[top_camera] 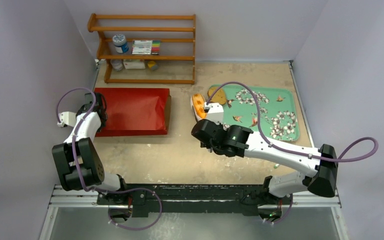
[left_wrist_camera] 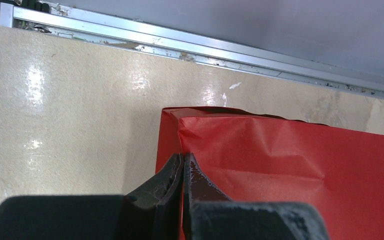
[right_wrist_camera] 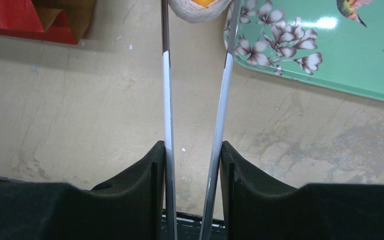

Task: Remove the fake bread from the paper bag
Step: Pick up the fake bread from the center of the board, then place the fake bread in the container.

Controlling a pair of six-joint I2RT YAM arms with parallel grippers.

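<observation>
The paper bag (top_camera: 132, 111) lies flat at the left, glossy red, with its brown-lined mouth (top_camera: 168, 112) facing right. My left gripper (top_camera: 97, 108) is at the bag's left end; in the left wrist view my left gripper (left_wrist_camera: 183, 156) is shut on an edge of the red paper bag (left_wrist_camera: 290, 160). My right gripper (top_camera: 207, 131) is shut on metal tongs (right_wrist_camera: 167, 90). The tong tips hold the orange-tan split bun (top_camera: 198, 106), also at the top of the right wrist view (right_wrist_camera: 200, 6), beside the tray's left edge. A round brown slice (top_camera: 219, 96) lies on the tray. Other breads are hidden.
A teal flowered tray (top_camera: 280, 100) sits at the right; its corner also shows in the right wrist view (right_wrist_camera: 330, 60). A wooden shelf (top_camera: 145, 47) with a jar and markers stands against the back wall. Walls close in on the left and right.
</observation>
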